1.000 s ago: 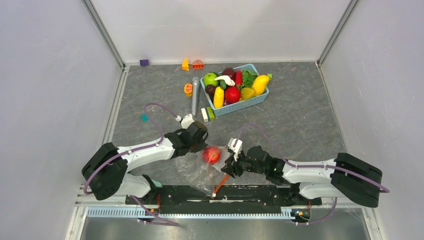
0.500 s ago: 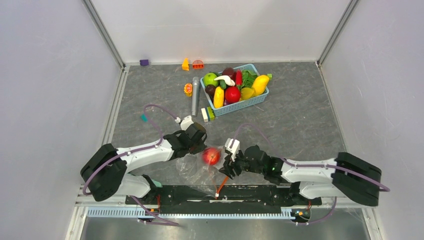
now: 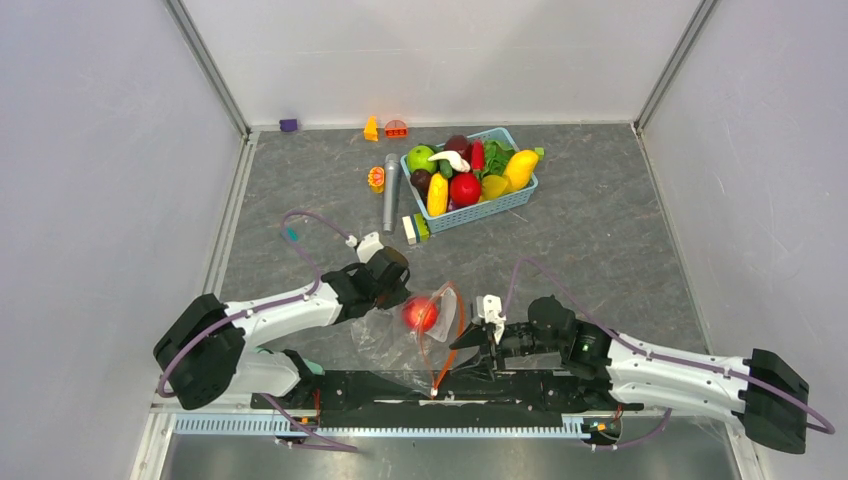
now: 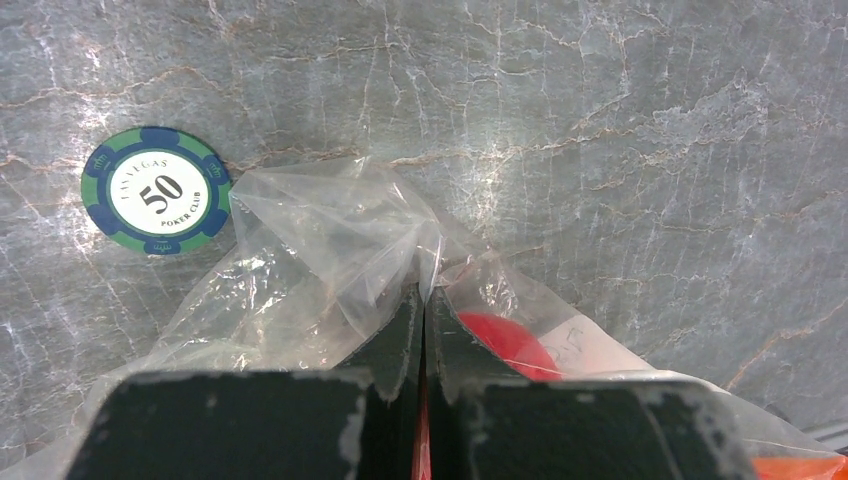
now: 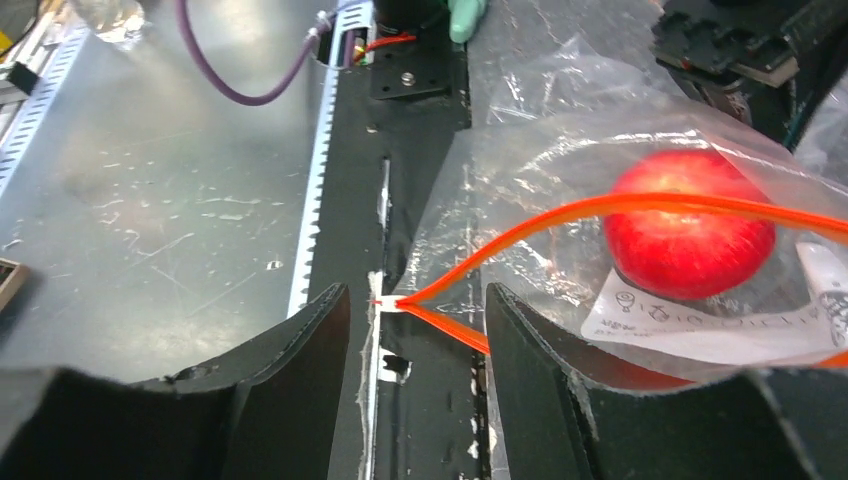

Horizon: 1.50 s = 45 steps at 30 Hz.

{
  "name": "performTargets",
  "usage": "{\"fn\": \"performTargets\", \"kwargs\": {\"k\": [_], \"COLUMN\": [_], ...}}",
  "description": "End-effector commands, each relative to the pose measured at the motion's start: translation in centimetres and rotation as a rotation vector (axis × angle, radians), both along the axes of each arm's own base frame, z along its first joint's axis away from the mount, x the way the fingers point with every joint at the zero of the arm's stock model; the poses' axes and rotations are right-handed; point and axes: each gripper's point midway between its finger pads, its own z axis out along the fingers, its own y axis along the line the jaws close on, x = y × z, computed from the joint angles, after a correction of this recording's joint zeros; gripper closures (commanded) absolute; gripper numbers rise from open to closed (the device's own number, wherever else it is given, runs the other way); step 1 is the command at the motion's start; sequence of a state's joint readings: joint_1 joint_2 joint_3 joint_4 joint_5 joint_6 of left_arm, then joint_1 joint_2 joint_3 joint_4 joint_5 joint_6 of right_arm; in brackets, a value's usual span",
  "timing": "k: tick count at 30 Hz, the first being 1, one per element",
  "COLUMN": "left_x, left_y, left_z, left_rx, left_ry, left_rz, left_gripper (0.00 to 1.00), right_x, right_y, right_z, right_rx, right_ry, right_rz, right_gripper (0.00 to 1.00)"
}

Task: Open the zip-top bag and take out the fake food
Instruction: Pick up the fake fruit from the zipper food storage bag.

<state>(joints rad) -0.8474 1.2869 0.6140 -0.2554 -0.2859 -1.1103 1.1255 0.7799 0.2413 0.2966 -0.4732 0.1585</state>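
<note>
We count one zip-top bag (image 3: pixel 382 340), lying on the grey table (image 3: pixel 600 240) near its front edge, between the two arms. There is one piece of fake food inside it, a red apple (image 5: pixel 690 230). The bag's one orange zip strip (image 5: pixel 640 200) is parted into an open loop. The left gripper (image 4: pixel 425 300) is clenched on a fold of the bag's plastic, fingers pressed together. The right gripper (image 5: pixel 415 298) is released: its two fingers stand apart with the zip strip's corner between them, touching neither as far as we can tell. One green-and-blue poker chip (image 4: pixel 157 190), marked 50, sits just beside the bag. One light-blue basket (image 3: pixel 492 208), full of toy produce, stands well apart at the back. One grey cylinder (image 3: pixel 390 192) lies just left of it, and one purple block (image 3: pixel 288 125) sits by the back wall.
</note>
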Motion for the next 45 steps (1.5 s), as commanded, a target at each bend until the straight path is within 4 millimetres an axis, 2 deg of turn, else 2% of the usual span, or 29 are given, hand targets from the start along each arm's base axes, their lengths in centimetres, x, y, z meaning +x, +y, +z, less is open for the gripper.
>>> {"fn": "performTargets", "kwargs": {"k": [1, 4, 8, 11, 16, 24, 30, 35, 45], "left_x": [0.5, 0.6, 0.6, 0.5, 0.4, 0.4, 0.3, 0.3, 0.1], "left_y": [0.2, 0.1, -0.2, -0.3, -0.5, -0.6, -0.6, -0.8, -1.0], "left_z": [0.9, 1.0, 1.0, 0.9, 0.9, 1.0, 0.8, 0.8, 0.4], "left_rx": [-0.031, -0.036, -0.043, -0.044, -0.046, -0.049, -0.05, -0.054, -0.059], "left_ry": [-0.033, -0.037, -0.035, -0.031, -0.027, -0.025, -0.019, -0.016, -0.006], "left_rz": [0.041, 0.04, 0.033, 0.024, 0.013, 0.008, 0.005, 0.002, -0.012], "left_gripper": [0.98, 0.98, 0.98, 0.98, 0.98, 0.98, 0.98, 0.98, 0.98], "right_x": [-1.8, -0.5, 4.0, 6.6, 8.4, 9.5, 9.7, 10.0, 11.7], "right_y": [-0.1, 0.5, 1.0, 1.3, 2.7, 3.9, 4.4, 5.3, 7.1], "right_z": [1.8, 0.8, -1.2, -1.3, -0.9, -2.4, -3.6, -3.7, -4.2], "right_rx": [0.048, -0.004, -0.107, -0.122, -0.125, -0.179, -0.2, -0.2, -0.231], "right_ry": [-0.012, -0.028, -0.091, -0.158, -0.238, -0.282, -0.279, -0.285, -0.33], "right_rz": [0.111, 0.056, -0.15, -0.255, -0.281, -0.271, -0.26, -0.256, -0.286], "right_gripper": [0.42, 0.42, 0.43, 0.41, 0.38, 0.34, 0.15, 0.04, 0.02]}}
